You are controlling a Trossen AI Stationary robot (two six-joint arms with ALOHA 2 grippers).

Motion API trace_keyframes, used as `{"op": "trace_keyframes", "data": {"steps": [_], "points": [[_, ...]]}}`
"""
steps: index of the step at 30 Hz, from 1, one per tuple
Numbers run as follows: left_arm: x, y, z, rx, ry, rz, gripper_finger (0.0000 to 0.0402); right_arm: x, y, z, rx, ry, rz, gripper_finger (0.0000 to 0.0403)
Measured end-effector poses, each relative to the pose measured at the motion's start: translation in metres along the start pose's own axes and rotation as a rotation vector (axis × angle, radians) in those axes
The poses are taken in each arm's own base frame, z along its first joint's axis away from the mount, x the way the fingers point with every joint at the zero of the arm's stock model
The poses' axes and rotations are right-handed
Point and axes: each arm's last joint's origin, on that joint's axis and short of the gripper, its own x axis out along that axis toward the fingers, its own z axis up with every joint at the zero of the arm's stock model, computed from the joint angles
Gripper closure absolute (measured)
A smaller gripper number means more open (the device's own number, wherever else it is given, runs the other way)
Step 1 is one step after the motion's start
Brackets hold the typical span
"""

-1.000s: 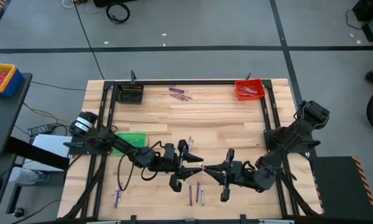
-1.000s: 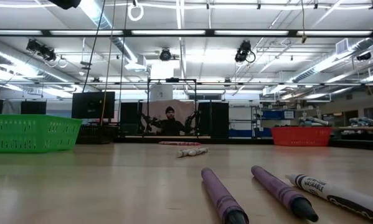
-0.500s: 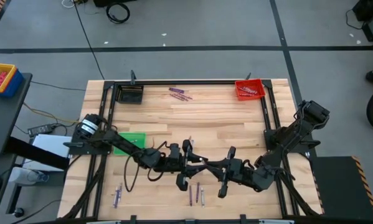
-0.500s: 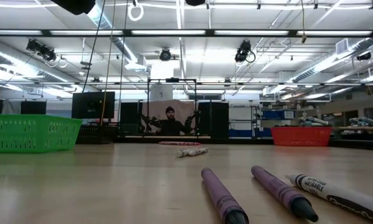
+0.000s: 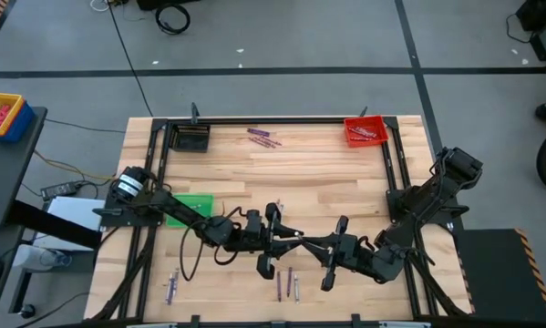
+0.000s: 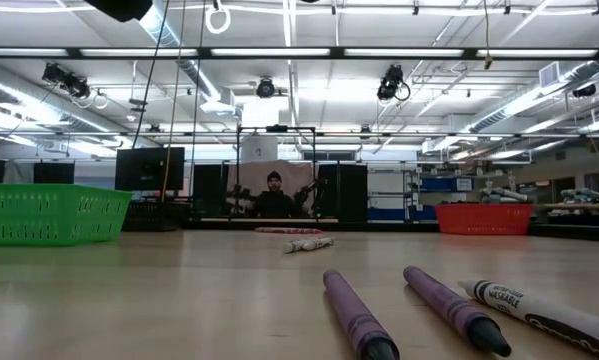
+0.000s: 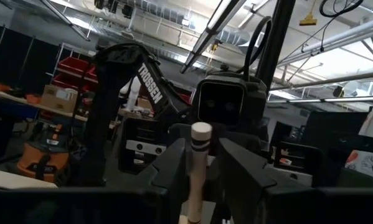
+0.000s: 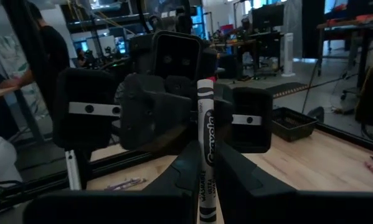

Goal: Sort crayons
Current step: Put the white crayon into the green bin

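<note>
Handover in progress near the table's near-middle: right gripper pinches the white crayon upright, left gripper half-closed around its far end; right should release only once left's hold is firm.

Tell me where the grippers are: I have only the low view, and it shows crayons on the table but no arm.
Observer: Both are over the middle of the table, toward your camera's edge, tip to tip: the left gripper faces the right gripper.
Operator: Is either one carrying anything?
Observer: The right gripper is shut on a white crayon, whose free end reaches the left gripper.
Operator: Any crayons outside my picture?
Observer: Yes, a few loose crayons lie near the table corner on the left arm's side, at your camera's edge.
</note>
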Motion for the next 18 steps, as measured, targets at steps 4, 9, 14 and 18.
{"op": "trace_keyframes", "data": {"steps": [4,9,14,18], "points": [[0.0,0.0,-0.001,0.004,0.009,-0.002,0.036,0.001,0.0,-0.001,-0.004,0.01,0.036,0.0357],[0.0,0.0,-0.002,0.008,0.023,0.0,0.0372,0.001,0.0,-0.001,0.019,0.012,0.026,0.0349],[0.0,0.0,-0.002,0.023,0.056,0.007,0.0372,-0.002,0.002,-0.002,-0.005,0.016,0.047,0.0301],[0.0,-0.003,0.009,0.09,0.134,0.027,0.0372,-0.016,0.005,0.009,-0.026,-0.004,0.062,0.0249]]}}
